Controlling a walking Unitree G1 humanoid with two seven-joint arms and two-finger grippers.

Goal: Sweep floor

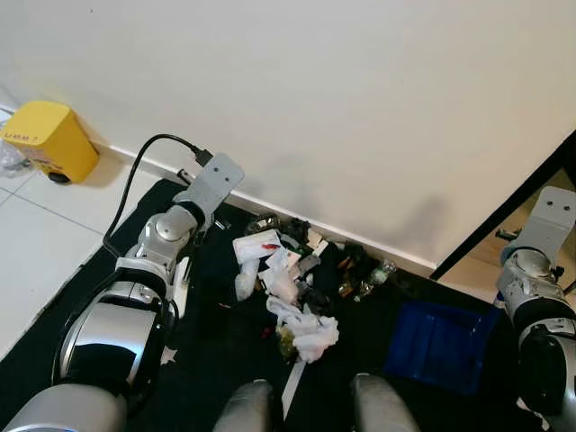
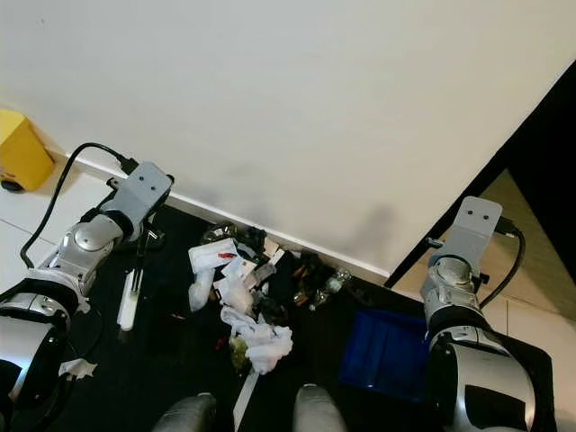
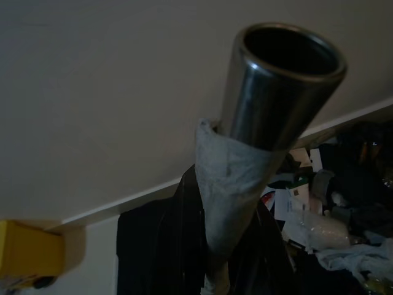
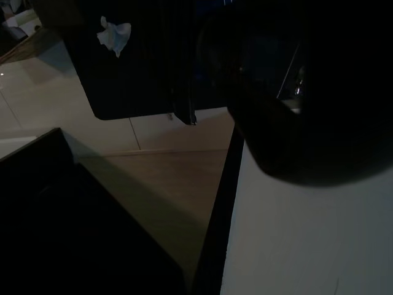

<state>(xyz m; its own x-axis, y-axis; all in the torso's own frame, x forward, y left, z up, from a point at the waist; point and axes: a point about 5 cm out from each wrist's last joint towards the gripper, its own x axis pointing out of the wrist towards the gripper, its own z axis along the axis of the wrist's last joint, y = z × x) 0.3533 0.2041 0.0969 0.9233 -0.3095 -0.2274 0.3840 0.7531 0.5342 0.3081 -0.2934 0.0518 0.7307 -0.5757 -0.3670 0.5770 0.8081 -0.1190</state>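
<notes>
A pile of litter (image 1: 290,286), made of white tissues, wrappers and small dark scraps, lies on a black mat (image 1: 216,346) close to the skirting board. My left arm (image 1: 171,234) reaches toward the wall just left of the pile. In the left wrist view my left gripper (image 3: 212,252) is shut on a metal broom handle (image 3: 270,104) wrapped in grey tape. A white length of the broom (image 2: 131,297) hangs under that arm. A blue dustpan (image 1: 439,344) lies on the mat right of the pile, beside my right arm (image 2: 454,274). The right wrist view is very dark.
A white wall (image 1: 342,99) with a skirting board runs across behind the pile. A yellow box (image 1: 49,139) stands on pale tiles at the far left. A dark door frame (image 1: 504,211) rises at the right, with a tan floor (image 2: 531,234) beyond it. A black cable (image 1: 135,180) loops from my left wrist.
</notes>
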